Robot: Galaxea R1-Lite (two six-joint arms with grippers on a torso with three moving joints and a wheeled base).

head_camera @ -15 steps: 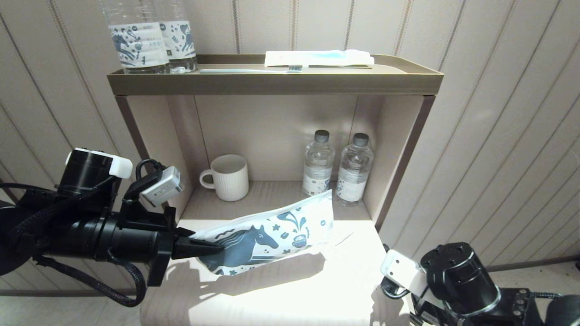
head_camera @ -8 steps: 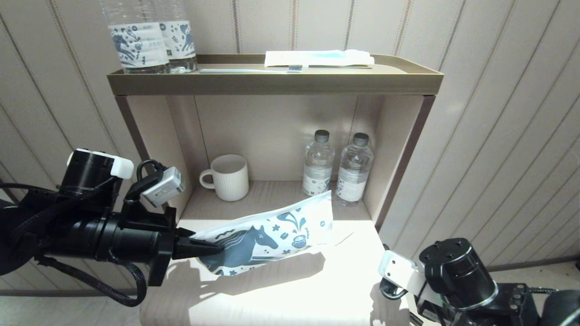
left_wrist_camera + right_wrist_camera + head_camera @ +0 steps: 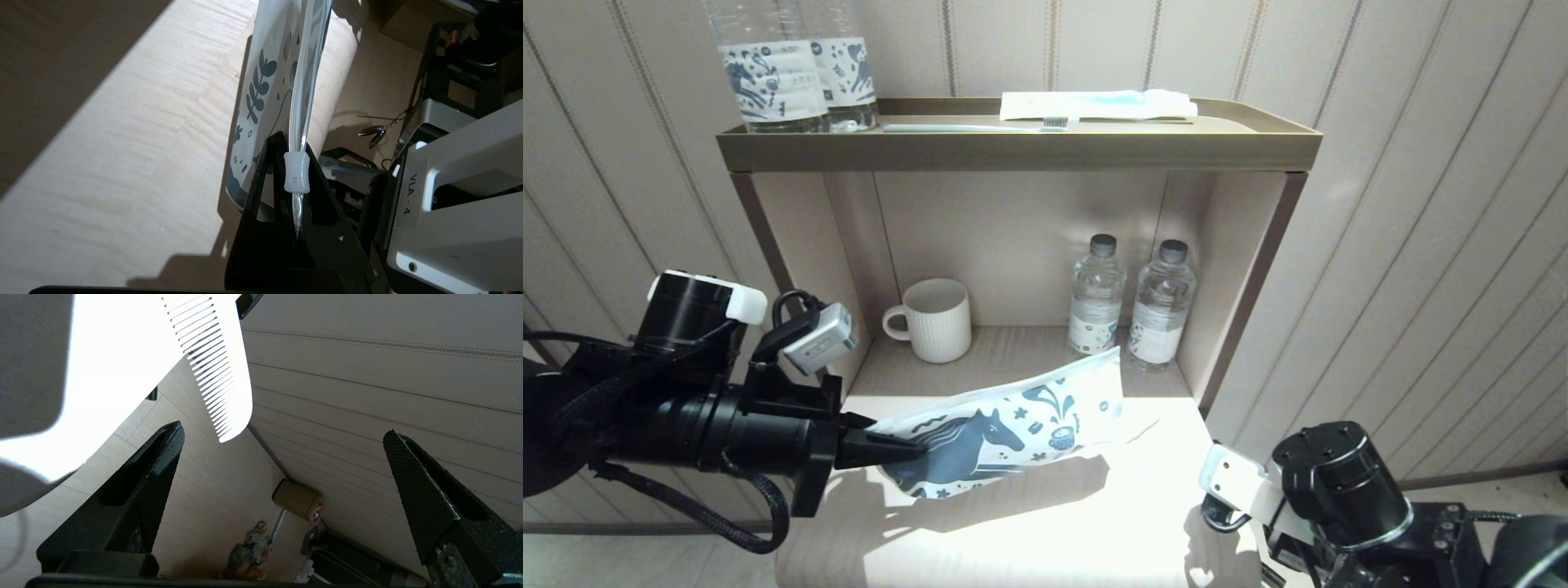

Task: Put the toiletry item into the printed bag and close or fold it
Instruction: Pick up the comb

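Though glare washes it out on the head view, the toiletry item [image 3: 220, 371] reads in the right wrist view as a flat white comb with a rounded end, lying on the bright lower surface [image 3: 1045, 531] with its tip poking past the edge; from the head camera only a thin sliver shows just beside the bag's far end, so exact pose there is hard to tell. The printed bag [image 3: 1005, 429] is off the surface, tilted up, pinched at its near end by the left gripper [image 3: 296, 192], jaws clamped on the zip strip next to the white slider [image 3: 297, 173]. Bag mouth looks flat, not opened, as far as can be seen. The right gripper [image 3: 282, 457] sits low at the right edge of the surface, jaws spread wide, empty, comb tip above and between them but not touching. Judgement: step in hand is grabbing the comb with the right. To do it well, take the overhanging end, close across the flat spine rather than the teeth, then feed the other end first along the bag's length. Bag needs its mouth opened first; left should hold steady. Mug [image 3: 935, 318], two bottles [image 3: 1131, 306], toothbrush [image 3: 976, 126] on the shelf are not involved.
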